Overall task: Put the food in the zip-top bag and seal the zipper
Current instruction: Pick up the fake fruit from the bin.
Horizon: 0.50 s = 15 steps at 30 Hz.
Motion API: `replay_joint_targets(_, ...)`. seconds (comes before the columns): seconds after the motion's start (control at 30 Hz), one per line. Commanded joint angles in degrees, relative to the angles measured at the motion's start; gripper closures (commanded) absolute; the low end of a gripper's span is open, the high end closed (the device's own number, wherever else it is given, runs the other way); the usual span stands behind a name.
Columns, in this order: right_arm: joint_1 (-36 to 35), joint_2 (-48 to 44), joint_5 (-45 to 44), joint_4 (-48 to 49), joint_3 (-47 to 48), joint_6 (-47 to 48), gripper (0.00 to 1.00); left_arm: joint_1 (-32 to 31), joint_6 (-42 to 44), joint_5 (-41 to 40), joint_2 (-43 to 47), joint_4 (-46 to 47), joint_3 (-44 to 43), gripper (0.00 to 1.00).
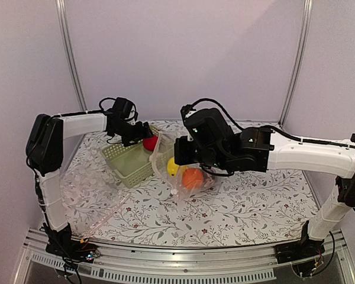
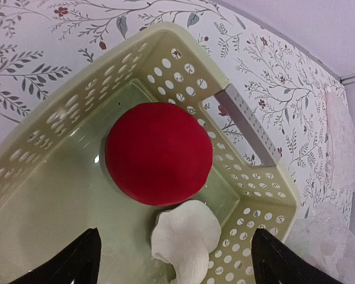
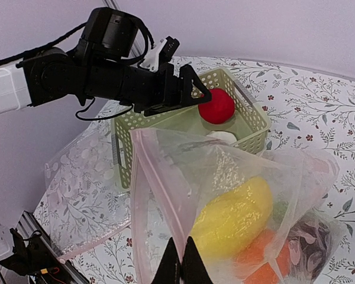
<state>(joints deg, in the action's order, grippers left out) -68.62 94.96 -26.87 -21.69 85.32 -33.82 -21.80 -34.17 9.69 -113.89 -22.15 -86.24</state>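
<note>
1. Our left gripper [image 2: 177, 260], fingers apart, hangs over the round red toy ball [image 2: 158, 152] in the pale green perforated basket [image 2: 248, 124].
2. Our right gripper [image 3: 182, 260] pinches the clear plastic zip-top bag [image 3: 183, 171] at its mouth.
3. Next, we judge: descend, grasp the ball.

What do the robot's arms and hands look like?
The left arm and right arm are smooth white tubes with chunky black joints and looping black cables. The left hand and right hand are black, each with two pointy fingers.
</note>
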Motion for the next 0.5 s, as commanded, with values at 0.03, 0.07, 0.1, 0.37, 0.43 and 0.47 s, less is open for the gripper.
replay_joint_targets(0.03,-0.2,-3.2,-1.5,0.7,-1.5,-0.2,1.0,0.4,-1.3,1.3,-3.7,0.0,-3.0,0.12)
replay_joint_targets(0.07,-0.2,-3.5,-1.6,0.7,-1.6,-0.1,1.0,0.4,-1.2,1.4,-4.5,-0.1,-3.4,0.12)
replay_joint_targets(0.1,-0.2,-3.7,-1.6,0.7,-1.7,-0.1,1.0,0.5,-1.1,1.6,-5.2,-0.4,-3.9,0.12)
replay_joint_targets(0.37,-0.2,-4.5,-1.8,0.8,-2.0,0.0,1.0,0.7,-1.0,1.5,-9.1,-0.4,-7.0,0.12)
replay_joint_targets(0.43,-0.2,-4.4,-1.7,0.8,-2.1,-0.2,1.0,1.0,-1.0,1.3,-10.1,-0.4,-7.8,0.12)
replay_joint_targets(0.47,-0.3,-4.4,-1.7,0.8,-2.2,-0.3,1.0,1.1,-1.2,1.2,-10.5,-0.4,-8.1,0.12)
